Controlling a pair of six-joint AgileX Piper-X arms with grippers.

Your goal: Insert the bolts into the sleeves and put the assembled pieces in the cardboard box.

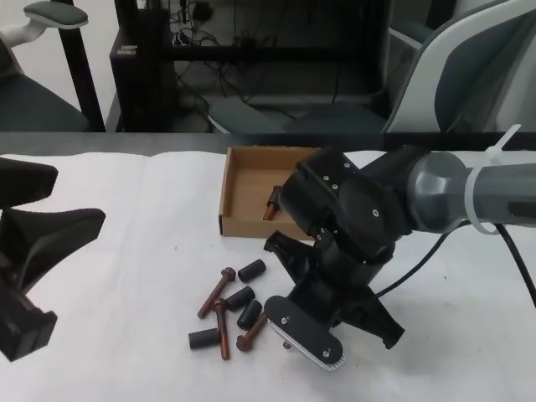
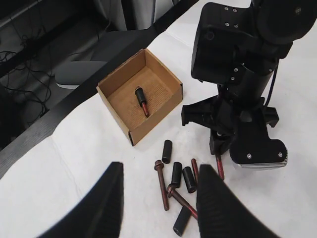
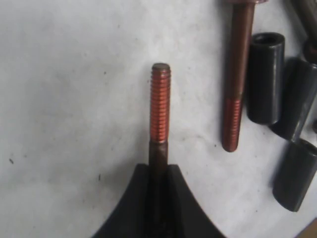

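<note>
You have one bolt (image 3: 160, 104) pinched by its shank in the right gripper (image 3: 158, 176), with its copper-coloured threaded end sticking straight out past the fingertips. Just beside it, three loose bolts (image 1: 222, 328) lie flat in a small cluster. They are reddish-brown, with heads at one end. Mixed in among them you'll see four sleeves (image 1: 239, 298), short black tubes lying on their sides. Two are close together in the middle and one lies at each end of the cluster. Beyond the cluster sits the cardboard box (image 1: 230, 180), brown and open-topped. One assembled piece (image 2: 141, 100) lies flat on its floor, with red thread showing out of its black sleeve.
</note>
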